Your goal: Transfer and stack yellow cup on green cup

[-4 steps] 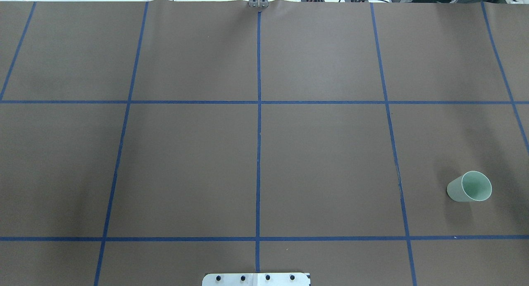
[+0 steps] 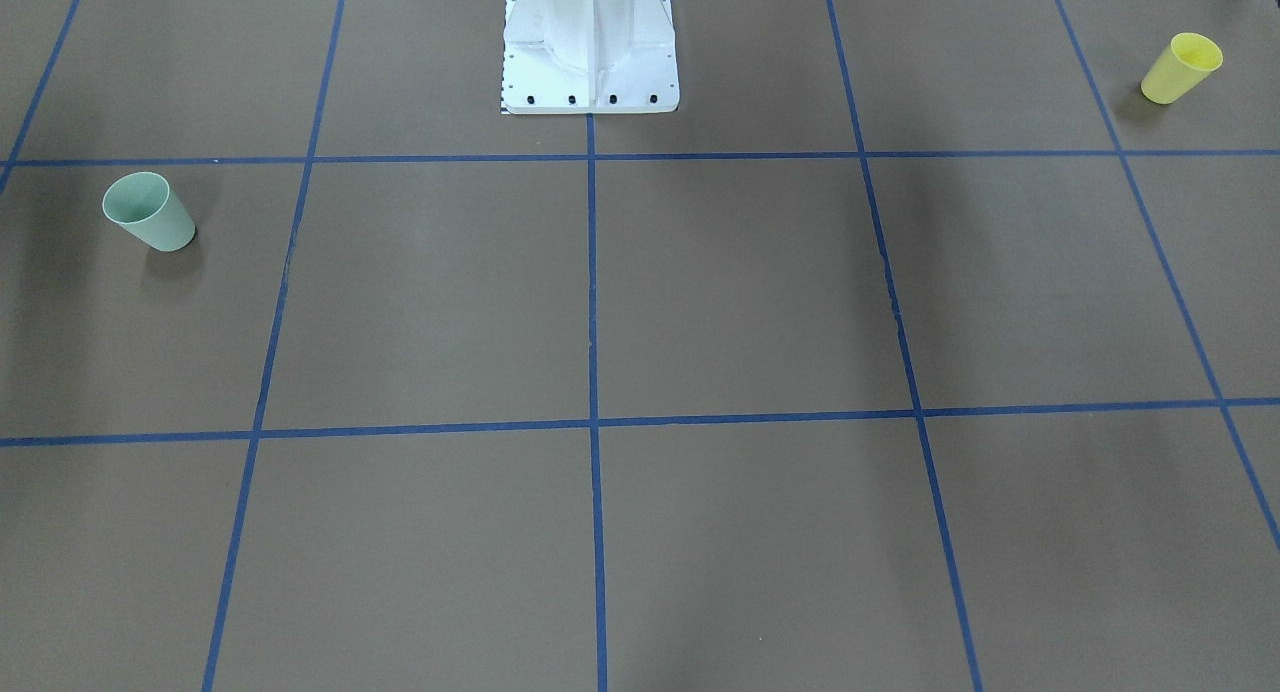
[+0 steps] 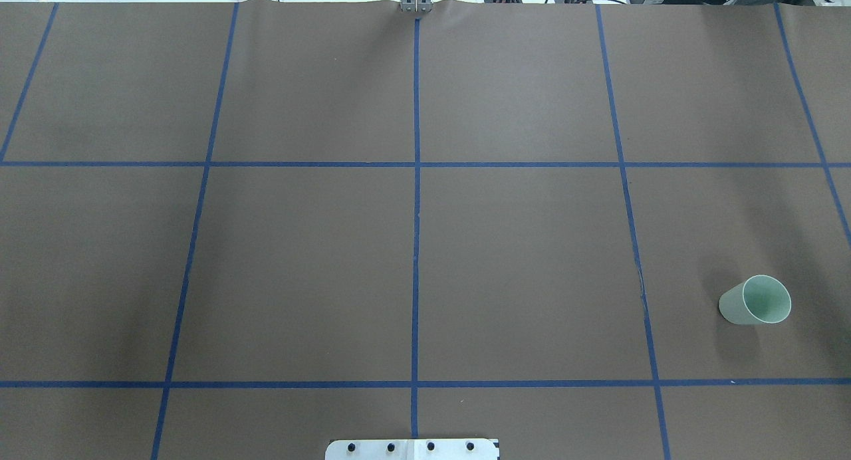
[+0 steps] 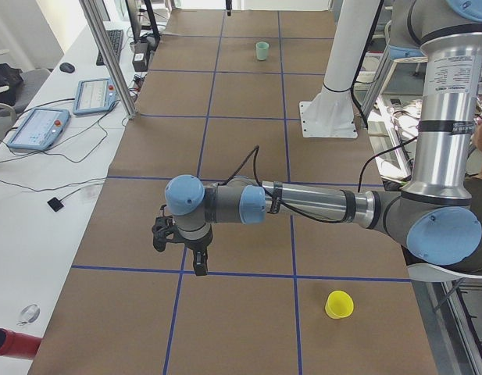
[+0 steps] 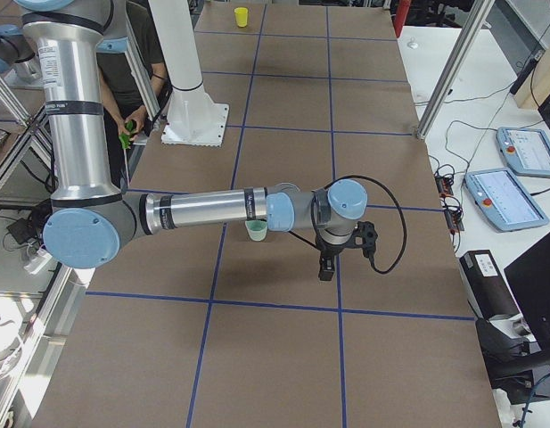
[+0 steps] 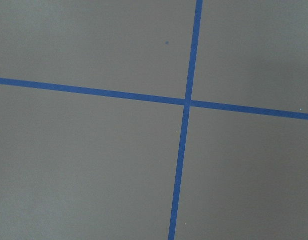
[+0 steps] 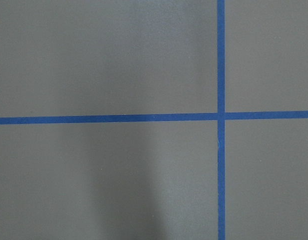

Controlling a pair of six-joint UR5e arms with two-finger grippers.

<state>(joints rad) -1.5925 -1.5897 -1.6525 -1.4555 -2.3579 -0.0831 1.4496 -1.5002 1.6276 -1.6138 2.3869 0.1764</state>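
The yellow cup (image 2: 1180,67) stands upright near the table corner on my left side; it also shows in the exterior left view (image 4: 339,305) and, far off, in the exterior right view (image 5: 242,16). The green cup (image 3: 756,300) stands upright on my right side (image 2: 148,212), far off in the exterior left view (image 4: 262,51) and partly behind my right arm (image 5: 256,230). My left gripper (image 4: 199,264) hangs over the table, away from the yellow cup. My right gripper (image 5: 325,266) hangs beside the green cup, apart from it. Whether either is open or shut I cannot tell.
The white robot base (image 2: 590,62) stands at the table's middle near edge. Blue tape lines (image 3: 416,181) grid the brown table cover. Teach pendants (image 4: 37,125) lie on the side bench. A person (image 5: 136,89) stands behind the base.
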